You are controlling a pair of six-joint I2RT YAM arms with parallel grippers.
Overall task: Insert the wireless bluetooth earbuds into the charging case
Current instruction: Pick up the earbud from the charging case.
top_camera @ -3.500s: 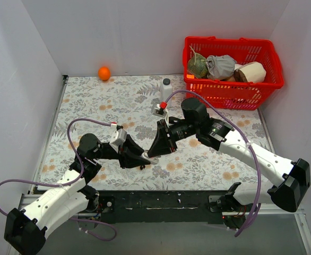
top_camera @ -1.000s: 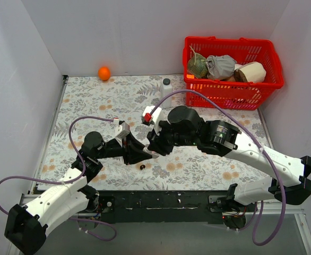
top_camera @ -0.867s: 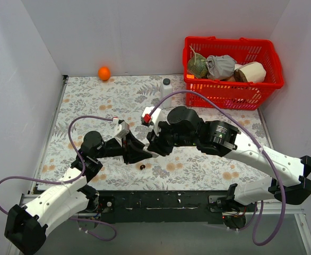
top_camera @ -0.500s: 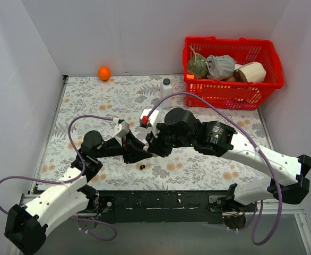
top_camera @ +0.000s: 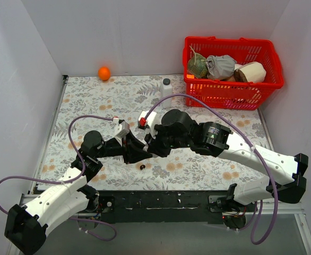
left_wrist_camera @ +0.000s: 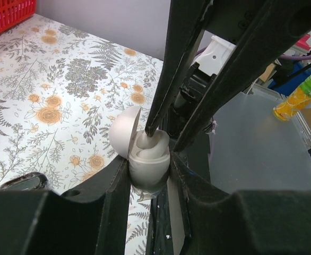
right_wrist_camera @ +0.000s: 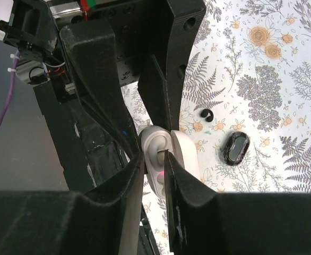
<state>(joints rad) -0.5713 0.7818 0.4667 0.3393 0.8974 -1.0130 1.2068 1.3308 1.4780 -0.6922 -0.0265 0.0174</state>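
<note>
Earbud [left_wrist_camera: 151, 146], whitish, sitting in the top of the open white case [left_wrist_camera: 147, 172]. Held up above the flowery cloth [left_wrist_camera: 49, 79], near the middle of it. Lid [left_wrist_camera: 122, 133] flipped back to one side. Case squeezed at both sides by the left gripper [left_wrist_camera: 149, 163], fingers closed tight on it. Right gripper [right_wrist_camera: 154, 158] pointing down from above, fingers narrow, one on each side of the earbud. Cannot tell if pressing it or just beside it. Very little room there: four black fingers packed close around one small case.

Black case [right_wrist_camera: 235, 147] lying alone on the cloth, near the white case, touching nothing. Tiny black ring [right_wrist_camera: 206, 114] near it, not touching.

Lots of open room on the left half and the far middle of the cloth. Black rail [top_camera: 161, 201] along the near edge, close behind the grippers. Red basket [top_camera: 224, 95] full of stuff at the far right corner. White bottle [top_camera: 166, 87] just beside it. Orange ball [top_camera: 104, 73] at the far edge, by the back wall.

Grey leaves and orange flowers all over the cloth. Plain white walls [top_camera: 123, 32] on three sides.
</note>
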